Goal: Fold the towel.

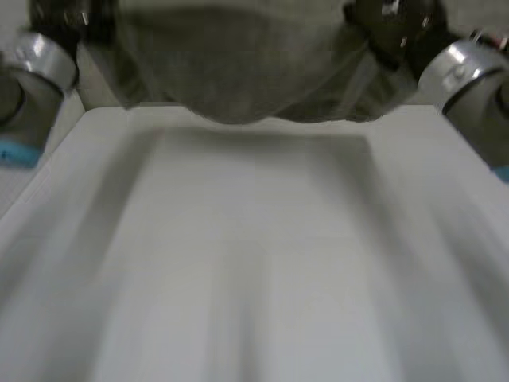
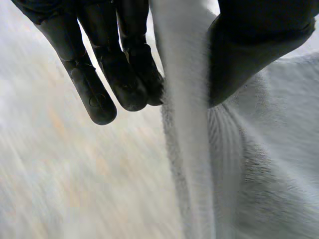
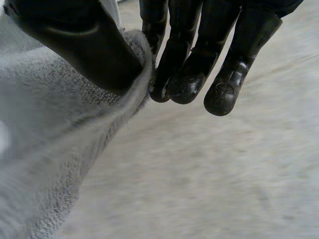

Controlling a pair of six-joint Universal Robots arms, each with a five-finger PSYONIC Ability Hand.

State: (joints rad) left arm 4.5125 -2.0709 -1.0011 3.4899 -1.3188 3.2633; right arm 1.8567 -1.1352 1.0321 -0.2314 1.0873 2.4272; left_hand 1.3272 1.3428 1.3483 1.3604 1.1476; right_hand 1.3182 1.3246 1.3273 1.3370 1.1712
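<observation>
- The towel [image 1: 238, 64] hung at the far side of the worktop [image 1: 254, 263], held up from both ends, not lying flat.
- Left hand [image 2: 119, 69]: thumb & fingers pinched the towel's edge.
- Right hand [image 3: 192, 55]: same at the other end, cloth pinched betw. thumb & fingers.
- No fold was visible; by my judgement the laying down & folding were all left to do.

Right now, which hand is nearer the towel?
Neither, both hold it. The left hand pinches the towel at one end of its upper edge; the right hand pinches the other end. It hangs between them over the table.
</observation>
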